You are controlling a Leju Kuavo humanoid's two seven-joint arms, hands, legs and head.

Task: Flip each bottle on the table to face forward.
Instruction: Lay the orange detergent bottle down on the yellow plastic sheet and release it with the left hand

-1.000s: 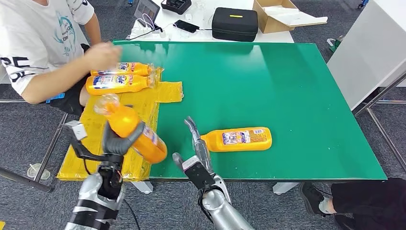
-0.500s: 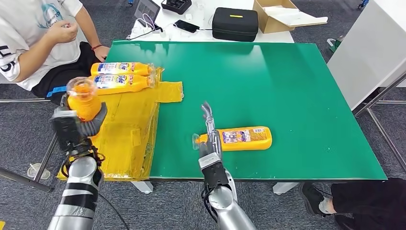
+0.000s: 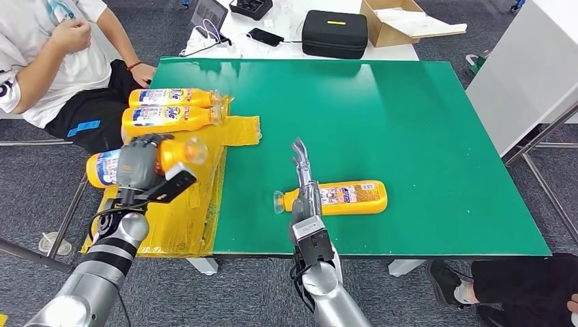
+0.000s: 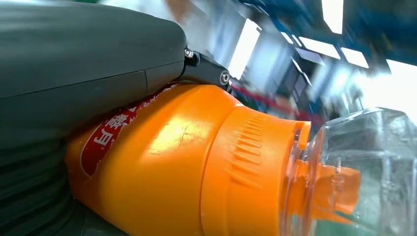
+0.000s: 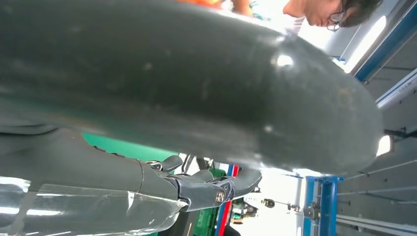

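An orange bottle (image 3: 146, 159) is gripped sideways by the left hand (image 3: 138, 165); the right hand (image 3: 305, 184), fingers extended, is raised over a lying bottle (image 3: 341, 197).

four orange bottles with clear caps are shown. two (image 3: 176, 97) (image 3: 167, 118) lie side by side on yellow sheeting, caps rightward. a third (image 3: 106, 165) is held horizontally above it. a fourth (image 3: 341, 197) lies on green table, cap leftward.

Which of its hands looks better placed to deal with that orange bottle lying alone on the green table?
Right: the right hand is high above that bottle, while the left hand holds another bottle.
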